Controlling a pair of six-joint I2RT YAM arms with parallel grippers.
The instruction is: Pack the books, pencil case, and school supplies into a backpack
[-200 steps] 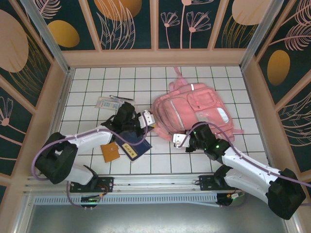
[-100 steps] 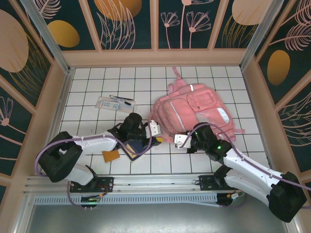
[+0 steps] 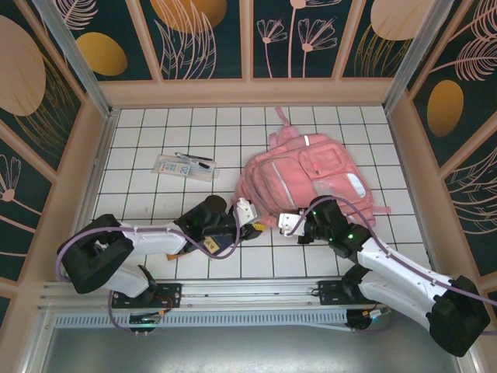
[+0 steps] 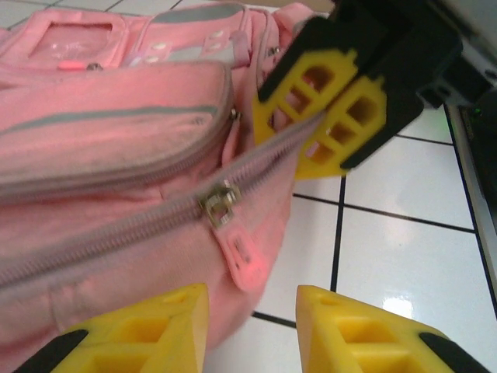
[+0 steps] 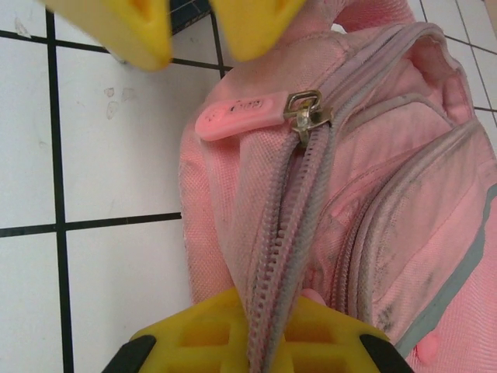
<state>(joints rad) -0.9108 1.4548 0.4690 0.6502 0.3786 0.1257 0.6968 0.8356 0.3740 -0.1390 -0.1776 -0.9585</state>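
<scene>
The step in hand is opening the backpack (image 3: 311,175), judging by the closed zip and both grippers at its near corner; nothing can go in until that is done.

Nearest, in the left wrist view, the left gripper (image 4: 252,330) has its fingers parted with nothing between them. The pink zipper pull (image 4: 241,260) hangs just beyond the gap, untouched. In the overhead view this gripper (image 3: 248,216) sits at the bag's near-left corner, just beside the right gripper (image 3: 289,224).

The right gripper (image 5: 248,338) has its fingers closed on the backpack's zip seam, pinching the grey zip track and the pink fabric to hold the bag down. From there the zipper pull (image 5: 237,116) lies flat, pointing left towards the left gripper (image 5: 190,23).

The next move calls for the left fingers to advance over the tab, close on it, then draw it along the track while the right grip holds the fabric taut. The tab is small and floppy, so it may slip aside.

Farther off, on the far left, the pencil case (image 3: 180,168) lies on the tiled table (image 3: 140,140) with loose pens (image 3: 196,158) along its far edge, well apart from the bag.
</scene>
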